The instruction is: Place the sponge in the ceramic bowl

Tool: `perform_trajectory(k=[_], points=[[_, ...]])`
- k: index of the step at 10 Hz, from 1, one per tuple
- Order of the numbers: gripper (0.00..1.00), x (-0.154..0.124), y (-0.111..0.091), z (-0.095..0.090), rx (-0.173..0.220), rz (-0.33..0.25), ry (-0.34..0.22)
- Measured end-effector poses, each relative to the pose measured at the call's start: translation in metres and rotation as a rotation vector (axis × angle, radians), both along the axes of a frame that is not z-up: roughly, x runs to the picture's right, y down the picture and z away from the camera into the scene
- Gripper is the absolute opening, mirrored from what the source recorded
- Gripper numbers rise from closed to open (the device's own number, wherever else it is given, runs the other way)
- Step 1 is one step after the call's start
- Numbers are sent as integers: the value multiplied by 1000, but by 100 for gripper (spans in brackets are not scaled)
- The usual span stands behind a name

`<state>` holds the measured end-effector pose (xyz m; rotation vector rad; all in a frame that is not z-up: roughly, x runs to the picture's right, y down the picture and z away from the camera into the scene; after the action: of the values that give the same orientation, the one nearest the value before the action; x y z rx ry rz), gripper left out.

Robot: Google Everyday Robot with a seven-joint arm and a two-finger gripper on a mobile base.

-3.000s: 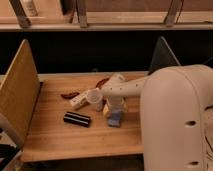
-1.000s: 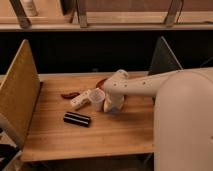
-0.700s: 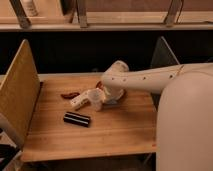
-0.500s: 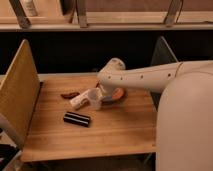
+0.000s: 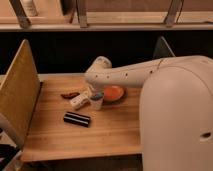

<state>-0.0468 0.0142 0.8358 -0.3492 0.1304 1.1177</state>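
Camera view: the only view; every place is given relative to the bowl.
Landmark: shallow, round, glossy orange-red ceramic bowl [image 5: 116, 93] on the pale wooden table [image 5: 100, 137], its inside showing bare orange.
Tool: two-finger gripper [image 5: 94, 93] on the white arm [image 5: 127, 75], just left of the bowl's rim and pointing down, jaws drawn narrow on the sponge.
Sponge: small, soft, blue-grey pad [image 5: 97, 95], pinched at the gripper's tip, just left of the bowl and not in it.
Why held so: a tight pinch probably keeps the soft pad from slipping in transit.
Cup: small whitish translucent cup [image 5: 96, 104], directly under the sponge and touching the bowl's left edge.
Block: flat, black, striped rectangle [image 5: 76, 118], left of and nearer than the bowl, apart.
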Motion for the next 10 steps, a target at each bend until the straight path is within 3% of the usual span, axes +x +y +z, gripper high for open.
perform_trajectory(k=[3, 5, 6, 8, 10], points=[[0, 18, -79, 9, 120, -39, 44], [0, 34, -110, 22, 159, -60, 85], [0, 40, -111, 33, 153, -59, 95], [0, 52, -93, 57, 105, -32, 110], [0, 82, -73, 76, 58, 0, 159]])
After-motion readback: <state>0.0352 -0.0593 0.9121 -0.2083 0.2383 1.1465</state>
